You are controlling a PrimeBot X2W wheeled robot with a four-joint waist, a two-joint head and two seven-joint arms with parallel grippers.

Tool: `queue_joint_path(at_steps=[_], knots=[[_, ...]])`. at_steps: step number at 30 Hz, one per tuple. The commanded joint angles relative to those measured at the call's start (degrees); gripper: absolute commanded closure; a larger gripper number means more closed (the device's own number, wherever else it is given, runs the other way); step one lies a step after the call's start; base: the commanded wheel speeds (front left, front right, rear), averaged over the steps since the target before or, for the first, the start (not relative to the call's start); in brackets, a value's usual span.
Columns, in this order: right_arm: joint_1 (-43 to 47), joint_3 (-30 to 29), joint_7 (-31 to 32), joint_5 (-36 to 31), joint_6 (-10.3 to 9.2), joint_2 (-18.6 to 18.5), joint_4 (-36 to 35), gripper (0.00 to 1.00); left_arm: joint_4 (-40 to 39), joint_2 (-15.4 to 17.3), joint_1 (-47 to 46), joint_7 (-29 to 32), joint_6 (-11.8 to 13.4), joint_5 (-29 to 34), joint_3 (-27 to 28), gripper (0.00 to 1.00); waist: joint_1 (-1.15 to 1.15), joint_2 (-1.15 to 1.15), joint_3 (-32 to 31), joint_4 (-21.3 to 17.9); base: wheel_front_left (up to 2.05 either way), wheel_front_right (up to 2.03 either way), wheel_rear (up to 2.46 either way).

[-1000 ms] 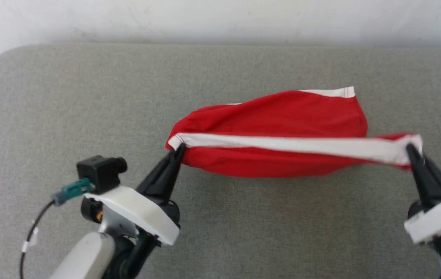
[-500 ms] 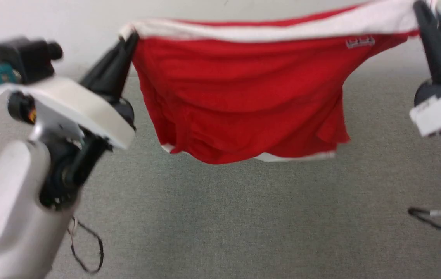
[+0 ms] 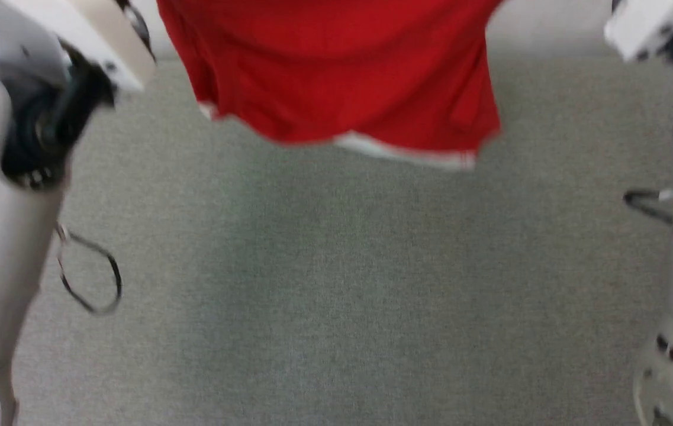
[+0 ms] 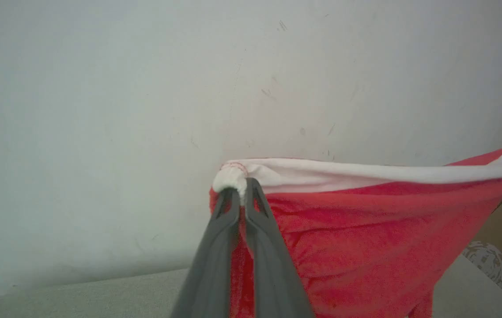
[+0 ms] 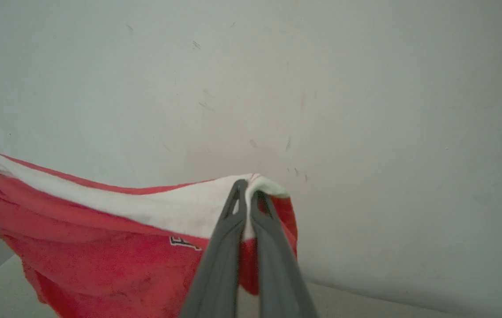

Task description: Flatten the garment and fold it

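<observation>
White banding is what we find in both sets of jaws. The left jaws are pressed together on a bunched end of the white band (image 4: 365, 171). The right jaws pinch its opposite end, just above a small dark print (image 5: 184, 242).

Between the two holds the garment (image 3: 336, 71) hangs as a red sheet. The band is stretched across the top and the white-trimmed hem is lowest. In the blurred head view the hem appears clear of the grey tabletop (image 3: 336, 284). A pale wall (image 4: 100, 110) stands behind.

We judge the step in hand to be spreading the cloth in the air ahead of laying it flat. To do it well, we advise:
- even tension between the two holds, with both ends level;
- a slow descent that lets the hem meet the tabletop first;
- then drawing the band back toward the robot, so that no layer tucks under.
</observation>
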Motion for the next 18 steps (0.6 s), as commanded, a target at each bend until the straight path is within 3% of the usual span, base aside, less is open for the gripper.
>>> queue_joint_path(at_steps=[1,9,18], knots=[[-3.5,0.2,-1.0,-1.5,-0.05,-0.2,1.6,1.00,1.2,-0.4,-3.5,-0.9,-0.3,1.3,0.1,1.00,-0.01,0.00,8.0,-0.7,0.00,0.00,0.00],[-21.2,1.2,-7.5,-8.2,-0.05,-1.5,12.2,1.00,9.4,-4.2,-20.7,-11.0,-0.6,5.1,3.3,1.00,-0.01,0.00,21.8,-1.1,0.00,0.00,0.00],[-29.0,2.3,-15.7,-10.8,-0.05,-3.9,20.4,1.00,17.8,-7.2,-26.2,-24.2,-7.5,5.4,4.0,1.00,-0.01,0.00,31.0,-0.8,0.00,0.00,0.00]])
